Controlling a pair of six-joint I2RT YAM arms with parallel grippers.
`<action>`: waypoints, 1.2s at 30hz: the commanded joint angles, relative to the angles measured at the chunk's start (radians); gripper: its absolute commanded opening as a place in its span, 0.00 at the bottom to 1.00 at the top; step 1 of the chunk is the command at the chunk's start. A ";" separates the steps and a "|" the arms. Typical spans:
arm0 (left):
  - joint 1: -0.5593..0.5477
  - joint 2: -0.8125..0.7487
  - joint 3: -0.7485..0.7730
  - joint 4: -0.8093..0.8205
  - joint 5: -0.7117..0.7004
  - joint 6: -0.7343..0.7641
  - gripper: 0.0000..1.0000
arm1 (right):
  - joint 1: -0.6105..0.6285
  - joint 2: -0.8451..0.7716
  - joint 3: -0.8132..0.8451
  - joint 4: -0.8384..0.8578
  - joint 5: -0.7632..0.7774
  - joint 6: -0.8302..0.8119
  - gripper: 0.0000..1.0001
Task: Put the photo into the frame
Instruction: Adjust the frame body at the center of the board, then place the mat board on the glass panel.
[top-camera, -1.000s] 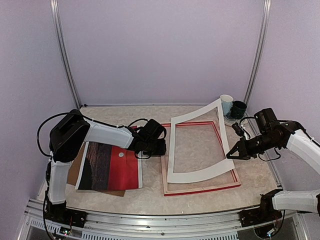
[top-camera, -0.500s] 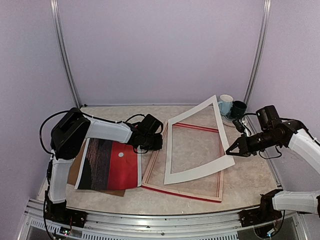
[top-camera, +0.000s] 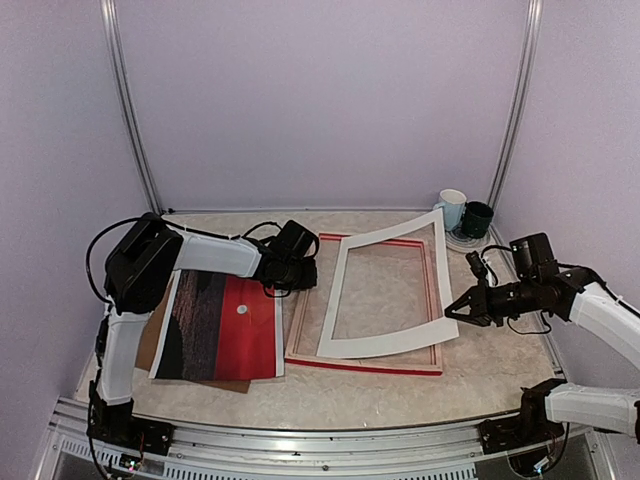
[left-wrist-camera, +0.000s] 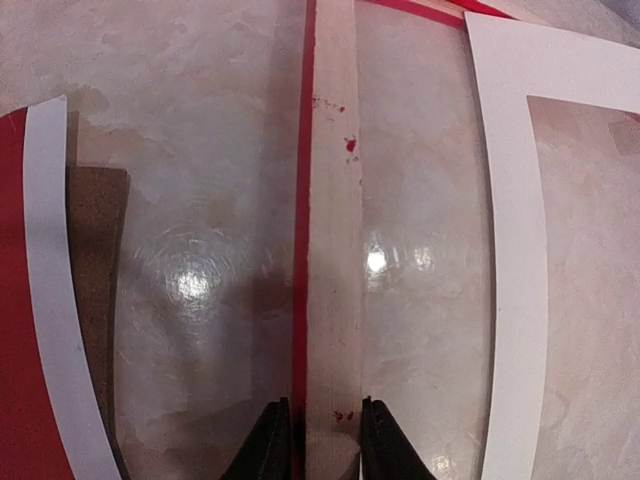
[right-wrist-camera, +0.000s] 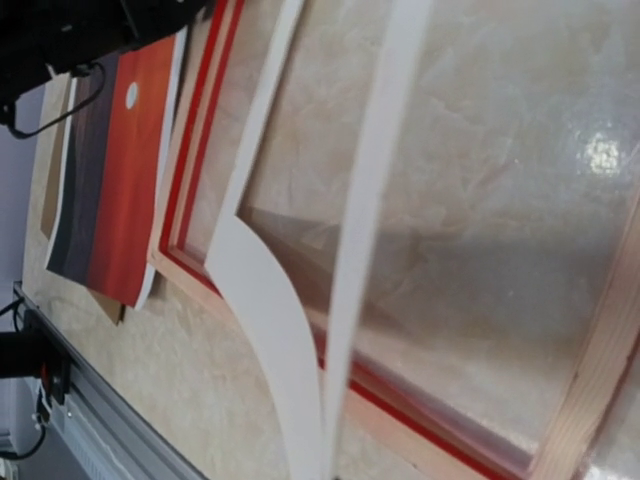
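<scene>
The frame (top-camera: 362, 363), red-faced with pale wood sides, lies flat at mid-table. My left gripper (top-camera: 306, 277) is shut on its left rail. In the left wrist view the black fingertips (left-wrist-camera: 270, 442) pinch that pale rail (left-wrist-camera: 332, 250) from both sides. The photo (top-camera: 225, 325), a red sunset print, lies to the left on a brown backing board (top-camera: 150, 340). My right gripper (top-camera: 458, 311) is shut on the right edge of a white mat (top-camera: 385, 345), which droops over the frame. In the right wrist view the mat (right-wrist-camera: 375, 200) bends above the frame (right-wrist-camera: 200, 120), with the photo (right-wrist-camera: 120, 170) beyond; the fingers are hidden.
A white mug (top-camera: 452, 208) and a dark green mug (top-camera: 477, 218) stand at the back right corner. Upright metal posts rise at the back corners, and an aluminium rail (top-camera: 300, 430) runs along the near edge.
The frame has slid and turned to the left with my left gripper, which has closed on its rail. The right gripper has lowered the white mat closer over the frame.
</scene>
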 joint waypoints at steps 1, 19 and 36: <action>0.011 0.025 0.005 0.005 0.013 -0.020 0.32 | 0.008 0.046 -0.036 0.123 -0.024 0.027 0.04; 0.004 -0.189 -0.166 0.076 0.013 -0.021 0.66 | 0.008 0.186 -0.094 0.328 -0.090 0.062 0.04; -0.043 -0.448 -0.427 0.136 -0.039 -0.061 0.78 | 0.044 0.202 -0.152 0.420 -0.091 0.128 0.11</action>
